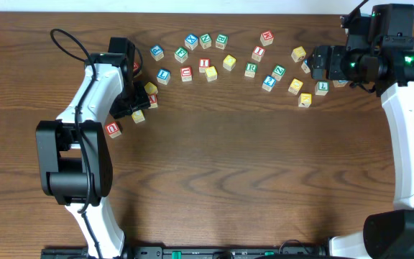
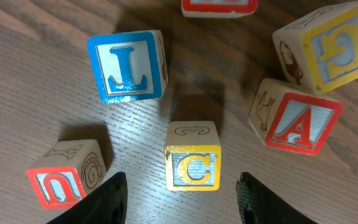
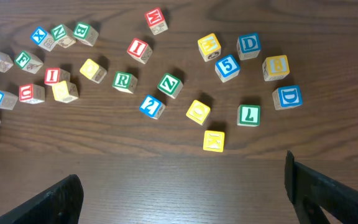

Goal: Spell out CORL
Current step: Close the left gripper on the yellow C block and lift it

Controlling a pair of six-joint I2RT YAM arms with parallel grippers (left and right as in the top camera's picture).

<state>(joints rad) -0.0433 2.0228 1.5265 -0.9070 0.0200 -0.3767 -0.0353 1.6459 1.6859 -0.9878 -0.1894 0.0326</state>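
Dark wood-grain table [image 1: 228, 180] is carrying scattered alphabet cubes [image 1: 228, 62] across the upper frame. Left gripper [image 2: 181, 186] is standing partly open, straddling the yellow C cube [image 2: 192, 165] at lower centre without touching it; blue T cube [image 2: 127, 65] is sitting upper left. Right gripper [image 3: 181, 180] is hanging wide open, empty, green R cube [image 3: 124, 79] lying left of centre

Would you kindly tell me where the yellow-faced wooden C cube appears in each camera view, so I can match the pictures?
Overhead: the yellow-faced wooden C cube lies left of centre, below the scattered row of cubes.
Left wrist: low centre, between the left gripper's open jaws, untouched.
Right wrist: not in it.
Shared landmark: the red-faced U cube, just left of it in the overhead and left wrist views.
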